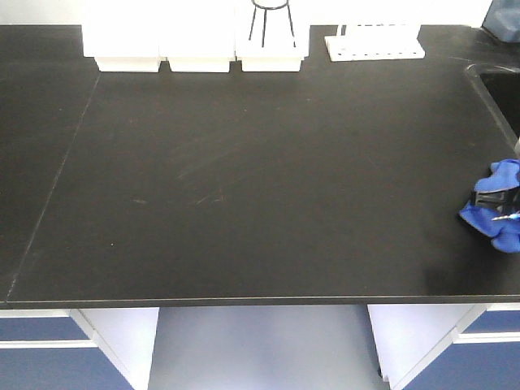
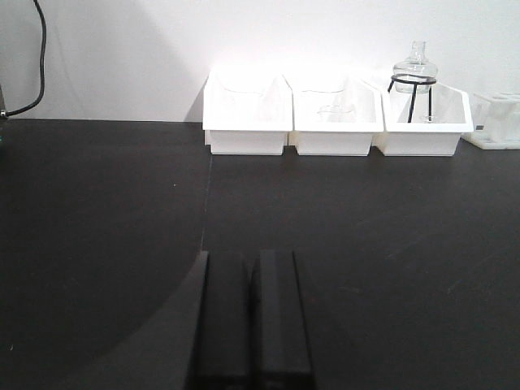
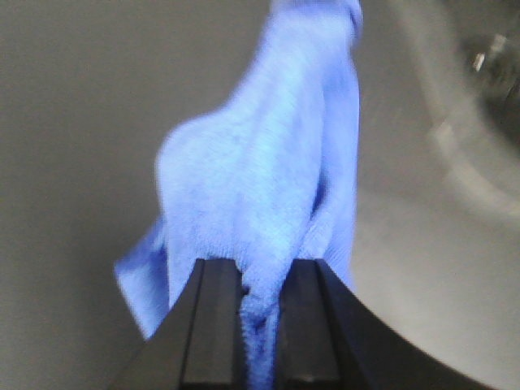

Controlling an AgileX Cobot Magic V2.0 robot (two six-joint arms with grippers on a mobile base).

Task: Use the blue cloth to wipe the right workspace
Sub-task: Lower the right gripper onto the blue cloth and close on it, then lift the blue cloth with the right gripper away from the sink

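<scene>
The right fingers (image 3: pixel 218 325) are closed on a bunched fold of the blue cloth (image 3: pixel 260 187), which spills forward from between them in a soft, slightly blurred mass. In the front view the cloth sits at the far right edge of the picture, just in front of the sink (image 1: pixel 502 93) on the near side. It is held above the surface, not pressed on it.

The left fingers (image 2: pixel 276 325) are closed together with nothing between them, low over the black table (image 1: pixel 244 179), well to the left of the sink.

Judging progress: the cloth is picked up and securely gripped, so the grasping part looks done. The wiping itself appears to be what is left. The right workspace seems to be the right part of the black table, on the near side of the sink, but how much of it has been wiped cannot be judged.

Left of the sink, along the back of the table, stand a white rack (image 1: pixel 374 45) and three white bins (image 1: pixel 203 41). The bin nearest the sink holds a glass flask (image 2: pixel 414 69) on a black wire stand (image 2: pixel 413 97). The sink's open basin, close beside the cloth, is the likeliest thing for it to snag on or drop into.
</scene>
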